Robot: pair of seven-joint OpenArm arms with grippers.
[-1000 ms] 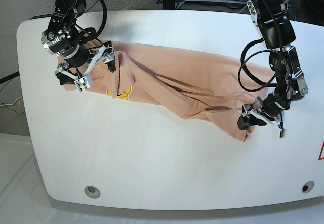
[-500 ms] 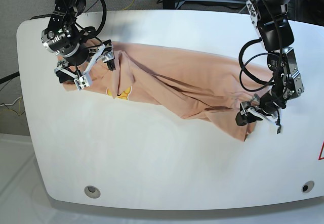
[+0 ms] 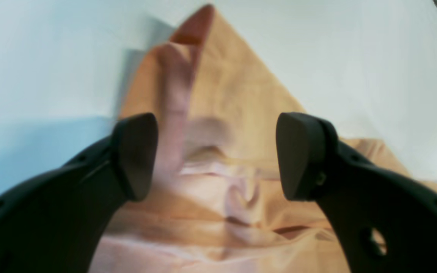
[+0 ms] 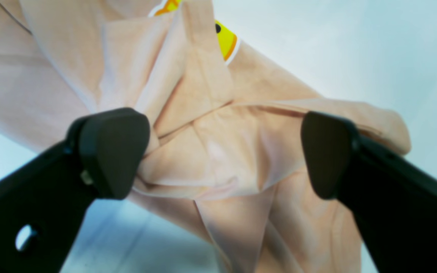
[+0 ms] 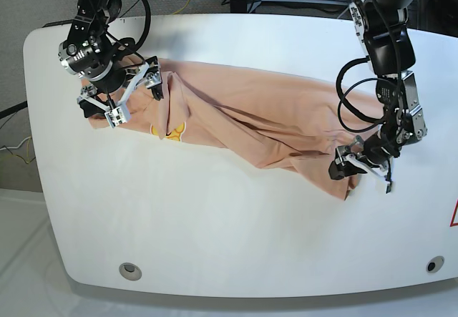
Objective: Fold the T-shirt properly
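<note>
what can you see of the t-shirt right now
The T-shirt is peach-pink, soft cotton-looking cloth, lying crumpled and stretched lengthwise across the white table, with diagonal folds and a small yellow print showing near one end. The right gripper and the left gripper sit open over its two ends, fingers astride bunched fabric.

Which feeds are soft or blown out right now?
Left wrist: T-shirt blurred, streaked beside the open left gripper. Right wrist: cloth soft, table washed pale; right gripper open. Base: sharp, evenly lit, corners bowed.
</note>
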